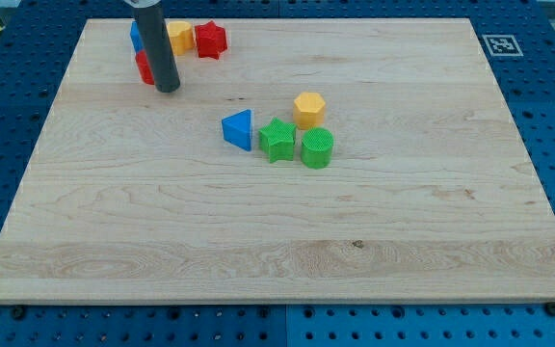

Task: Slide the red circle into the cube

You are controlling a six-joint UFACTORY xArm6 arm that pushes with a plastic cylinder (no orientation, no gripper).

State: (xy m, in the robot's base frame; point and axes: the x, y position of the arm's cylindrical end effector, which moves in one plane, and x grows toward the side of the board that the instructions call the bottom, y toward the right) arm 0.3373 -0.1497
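Note:
The red circle (144,68) lies near the board's top left, mostly hidden behind my rod. A blue cube (136,37) sits just above it, also partly hidden. My tip (168,89) rests on the board at the red circle's right side, touching or almost touching it. A yellow block (180,37) and a red star (210,40) lie to the right of the rod near the top edge.
A cluster sits mid-board: a blue triangle (239,129), a green star (277,140), a green cylinder (317,147) and a yellow hexagon (308,109). The wooden board (277,241) lies on a blue perforated table, with a marker tag (500,44) at the top right.

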